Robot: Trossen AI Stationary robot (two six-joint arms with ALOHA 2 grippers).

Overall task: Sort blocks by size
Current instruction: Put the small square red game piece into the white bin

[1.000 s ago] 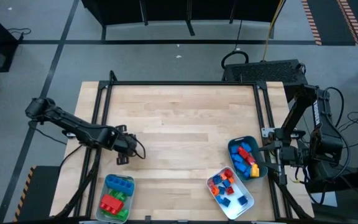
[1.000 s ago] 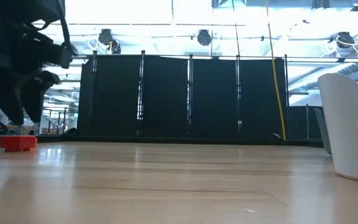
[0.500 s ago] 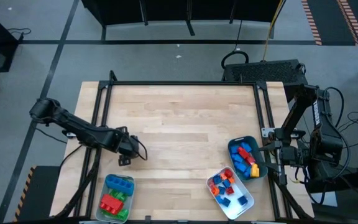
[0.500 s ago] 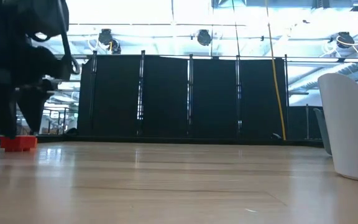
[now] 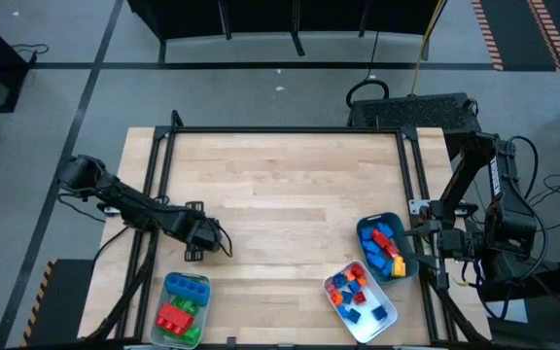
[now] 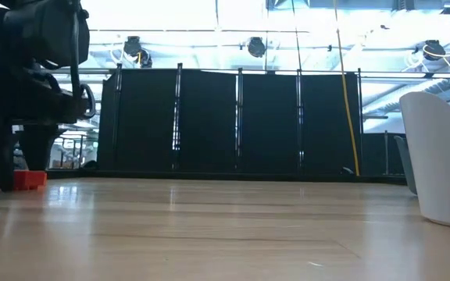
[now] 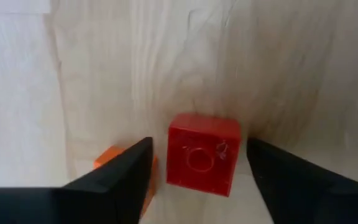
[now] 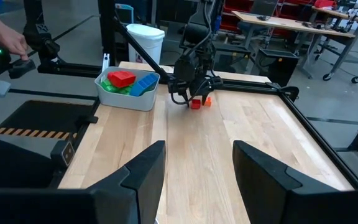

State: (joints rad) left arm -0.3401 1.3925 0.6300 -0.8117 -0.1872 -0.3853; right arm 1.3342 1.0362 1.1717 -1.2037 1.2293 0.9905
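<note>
Fingers of the left tool [image 7: 194, 180] stand spread either side of a red block [image 7: 202, 153] on the pale wooden counter [image 5: 290, 194], seemingly lined up to pinch it, an orange block [image 7: 118, 163] just beside. Other blocks fill three trays [image 5: 183, 309] near the front edge; the right tool [image 8: 191, 177] waits spread at the counter's right edge, black screens [image 6: 233, 121] behind.

You had no text, label, brand, number or sign to read in any view except the white lettering on the right arm. The red block [image 7: 202, 154] between the left hand's fingers showed only a plain moulded ring on its face, with no letters. The trays, the counter [image 5: 290, 185] and the left arm carried no legible marking, and the room behind offered nothing that could be made out as writing.
</note>
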